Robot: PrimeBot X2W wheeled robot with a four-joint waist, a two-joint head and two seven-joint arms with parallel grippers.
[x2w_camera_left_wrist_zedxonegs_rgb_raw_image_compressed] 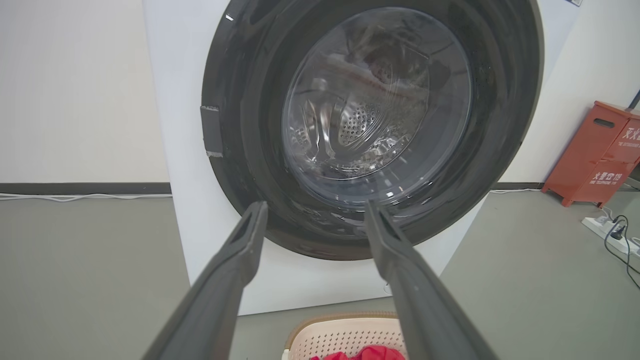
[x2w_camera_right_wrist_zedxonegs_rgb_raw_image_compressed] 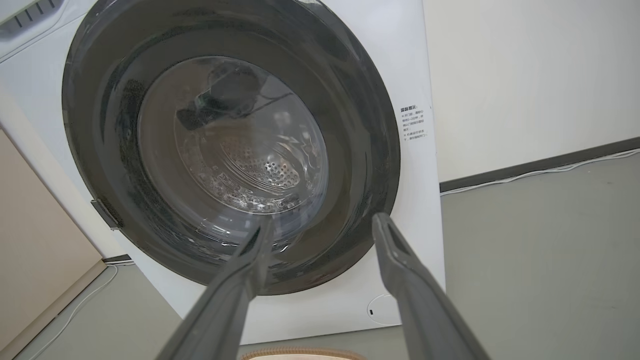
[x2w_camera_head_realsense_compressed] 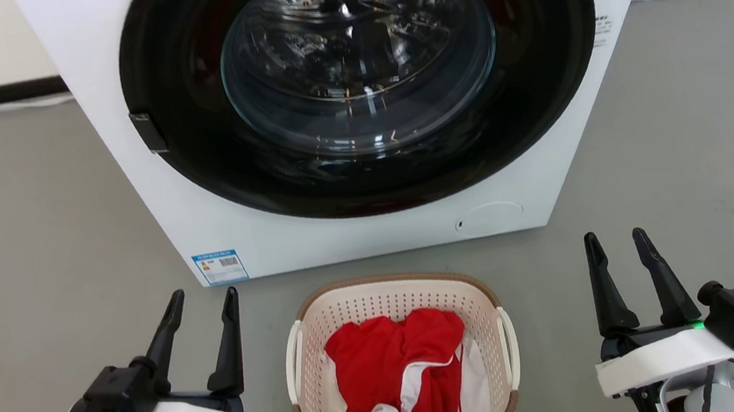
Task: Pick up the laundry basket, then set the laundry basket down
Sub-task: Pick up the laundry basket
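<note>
- One laundry basket (x2w_camera_head_realsense_compressed: pixel 395 297) is seen standing upright on the grey floor (x2w_camera_head_realsense_compressed: pixel 39 231), just before the front of the washer (x2w_camera_head_realsense_compressed: pixel 221 233) and centred below its round door (x2w_camera_head_realsense_compressed: pixel 360 65); a narrow strip of floor is left between them.
- Its long axis appears to run from left to right along the washer's front, though the near side is cut off by the head view's bottom edge; the open mouth is turned upward.
- Two white handles are counted, one on the left side (x2w_camera_head_realsense_compressed: pixel 294 361) and one on the right side (x2w_camera_head_realsense_compressed: pixel 510 347).
- The walls are cream and perforated, the corners rounded, and the rim is brown with a woven look.
- Red clothing with white trim (x2w_camera_head_realsense_compressed: pixel 395 358) is heaped inside; the number of pieces cannot be told.
- Two tools are counted, each with two dark fingers spread apart and nothing between them.
- The left tool (x2w_camera_head_realsense_compressed: pixel 205 293) is held beside the basket's left side, apart from it; the right tool (x2w_camera_head_realsense_compressed: pixel 613 235) is held well apart on the right.
- One blue label (x2w_camera_head_realsense_compressed: pixel 219 266) is seen at the washer's lower left corner.
</note>
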